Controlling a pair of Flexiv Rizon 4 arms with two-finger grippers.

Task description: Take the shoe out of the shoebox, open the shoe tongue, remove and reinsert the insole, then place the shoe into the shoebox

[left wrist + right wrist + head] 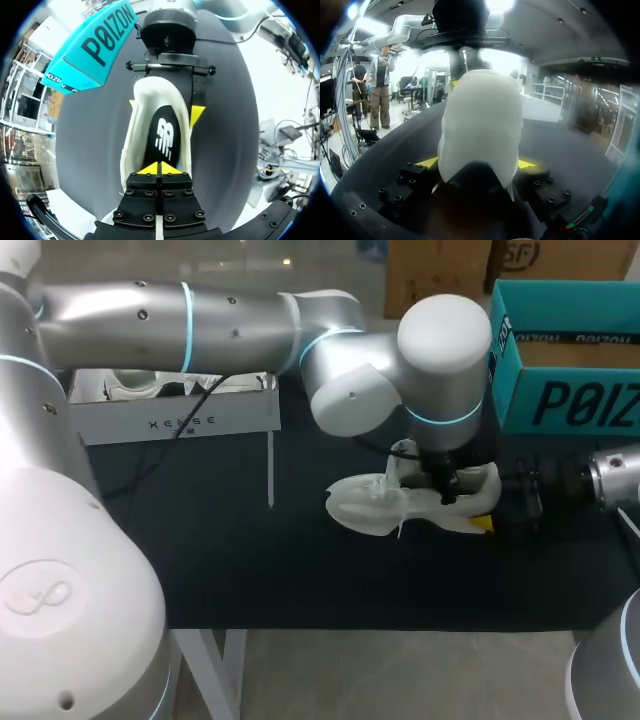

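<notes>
A white shoe [375, 505] lies on the black table mat, toe to the left. My left gripper [447, 490] points straight down into its opening. In the left wrist view that gripper [160, 169] is shut, its yellow tips together at the black insole [165, 135] inside the shoe [131, 145]; whether it pinches the insole I cannot tell. My right gripper [488, 502] comes in from the right and clamps the heel. Its yellow tips press the shoe [480, 125] from both sides in the right wrist view [476, 163].
The teal shoebox [560, 400] stands open at the back right, close behind my right arm. A white box [180, 420] with white shoes in it sits at the back left. The black mat [250, 560] lies bare in front of the shoe.
</notes>
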